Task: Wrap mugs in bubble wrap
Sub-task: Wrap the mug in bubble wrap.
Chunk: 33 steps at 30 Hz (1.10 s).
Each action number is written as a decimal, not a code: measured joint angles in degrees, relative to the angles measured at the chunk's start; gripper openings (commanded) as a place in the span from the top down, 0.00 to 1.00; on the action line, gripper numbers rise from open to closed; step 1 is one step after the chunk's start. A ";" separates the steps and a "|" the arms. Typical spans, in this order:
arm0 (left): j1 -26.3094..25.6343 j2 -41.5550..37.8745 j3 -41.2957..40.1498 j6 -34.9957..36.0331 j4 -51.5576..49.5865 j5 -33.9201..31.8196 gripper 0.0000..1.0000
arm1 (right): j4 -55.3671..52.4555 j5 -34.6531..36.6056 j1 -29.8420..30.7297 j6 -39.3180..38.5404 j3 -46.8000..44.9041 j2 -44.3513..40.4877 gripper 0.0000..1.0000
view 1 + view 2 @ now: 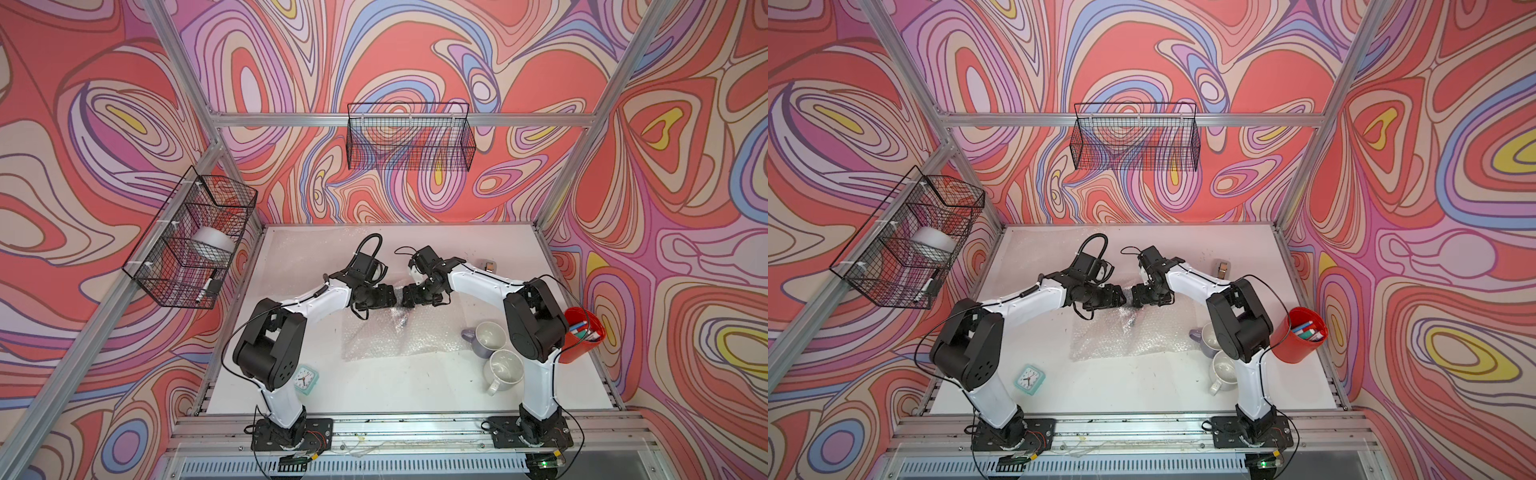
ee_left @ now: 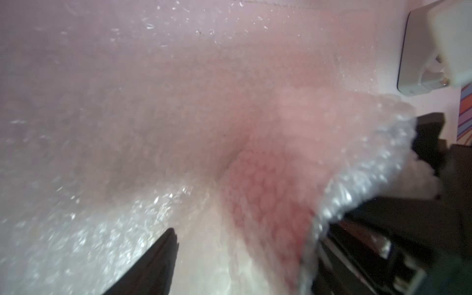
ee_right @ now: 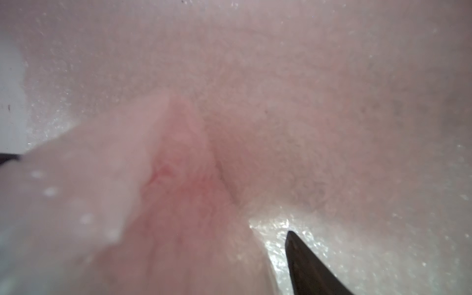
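The small teal clock (image 1: 306,377) is sitting on the white worktop (image 1: 395,390), nearer the arm bases than the bubble wrap (image 1: 386,338) and off to its left. The white mug (image 1: 505,368) is standing upright to the near right of the bubble wrap. The lavender mug (image 1: 484,334) is standing upright just beside it, close to the sheet's right edge. Well to the right of the bubble wrap, a red cup (image 1: 582,332) is holding markers.

The bubble wrap is lying across the middle of the worktop, rumpled and creased along its far edge. There the left gripper (image 1: 392,296) and the right gripper (image 1: 409,296) are meeting tip to tip, low over the sheet. In the left wrist view a raised fold of wrap is showing as a pinkish blur. A pinkish fold is showing in the right wrist view (image 3: 178,184).

Each wrist view is showing only one dark finger (image 2: 153,263) (image 3: 306,268) lying against the wrap, the other being hidden. I cannot tell whether either gripper is clamping the wrap or standing free.

Beyond the bubble wrap to the right, a tape dispenser (image 1: 490,264) is resting. Farther off on the left wall, a wire basket (image 1: 187,249) is holding a white roll (image 1: 214,245).
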 measured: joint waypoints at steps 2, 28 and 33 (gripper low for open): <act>0.74 -4.42 -2.71 -0.20 -0.24 -0.94 0.17 | 0.20 -0.02 0.00 0.17 0.00 0.02 0.28; 1.70 -19.93 -25.38 -3.50 -7.39 -6.23 0.40 | 0.55 -0.55 0.00 0.26 0.04 0.24 0.29; 1.42 -21.20 -27.85 -4.85 -7.39 -5.95 0.46 | 0.57 -0.61 0.00 0.37 0.04 0.24 0.30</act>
